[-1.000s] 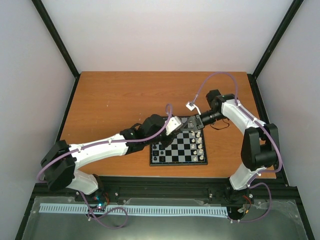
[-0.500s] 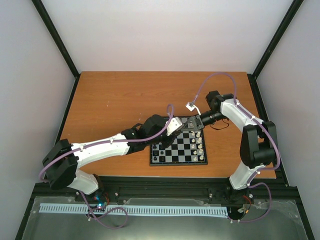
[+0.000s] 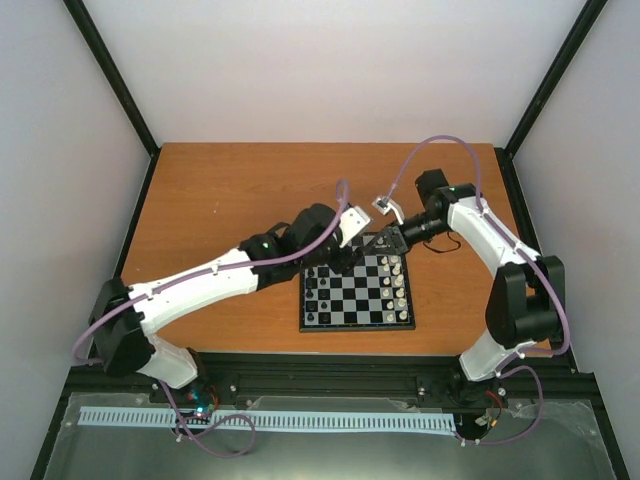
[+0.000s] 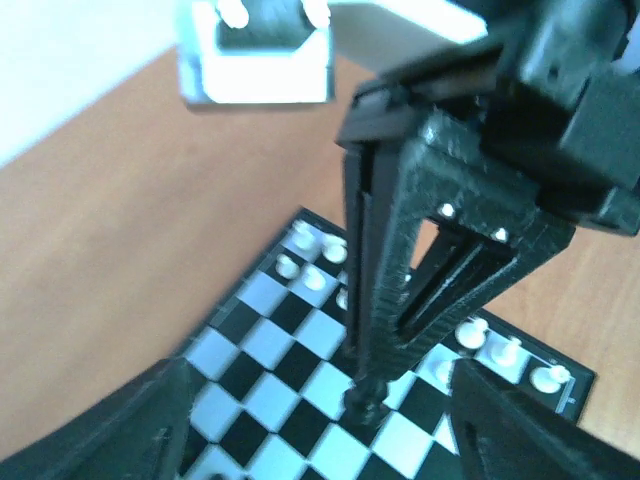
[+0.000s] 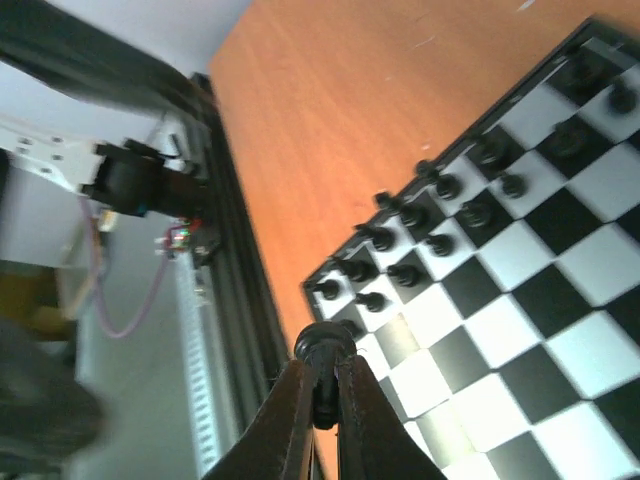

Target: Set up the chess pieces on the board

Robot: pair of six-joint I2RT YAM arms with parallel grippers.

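The board (image 3: 356, 326) lies right of the table's middle, with black chess pieces (image 3: 315, 293) along its left side and white ones (image 3: 401, 288) along its right. My right gripper (image 5: 322, 395) is shut on a small black piece (image 5: 325, 347), held above the board (image 5: 560, 330) over its left half. The left wrist view shows that same gripper (image 4: 368, 378) with the black piece (image 4: 368, 398) at its tip, hanging over the squares. My left gripper (image 4: 325, 440) stands open around that spot, its fingers (image 4: 130, 425) wide apart and touching nothing.
The board sits on an orange-brown table (image 3: 230, 200) framed by black rails. Both arms meet over the board's far edge, their purple cables (image 3: 440, 145) arching above. Black pieces (image 5: 430, 230) crowd the board's edge rows, and white pieces (image 4: 310, 250) line the opposite side.
My left gripper has opened and shifted toward the far side. The right gripper has closed on the black piece and lifted slightly.
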